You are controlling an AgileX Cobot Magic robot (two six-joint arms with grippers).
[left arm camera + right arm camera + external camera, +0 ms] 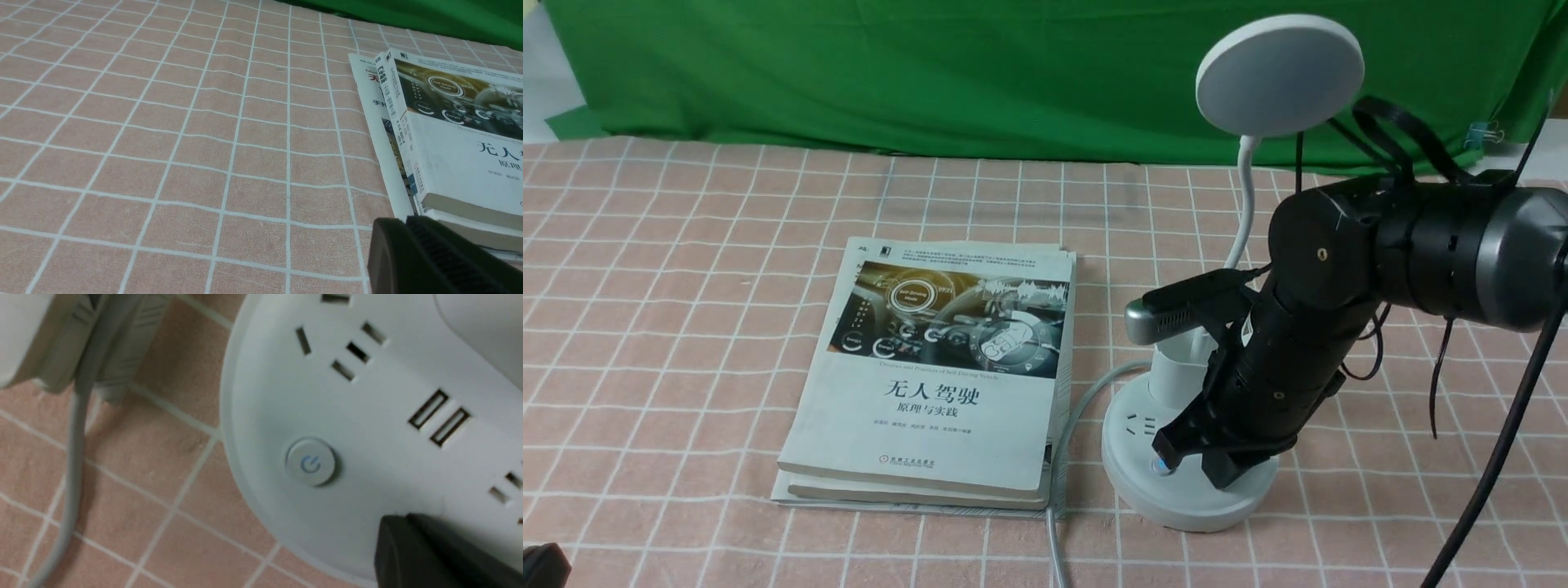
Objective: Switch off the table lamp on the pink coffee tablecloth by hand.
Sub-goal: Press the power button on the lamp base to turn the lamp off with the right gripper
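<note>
The white table lamp (1188,457) stands on the pink coffee tablecloth (670,327) at the right. Its round disc head (1280,75) is up on a thin bent neck (1241,204). The round base (367,416) has sockets and a round power button (310,462) with a blue symbol. My right gripper (1168,457) is shut and points down at the base, its tips (404,518) just above the base's surface beside the button, apart from it. My left gripper (404,222) is shut and empty, raised over the cloth next to the books; only a dark corner of it (539,563) shows in the front view.
Three stacked white books (939,376) lie left of the lamp; they also show in the left wrist view (449,134). The lamp's grey cord (1062,457) runs between books and base toward the front edge. A green cloth backdrop (931,73) hangs behind.
</note>
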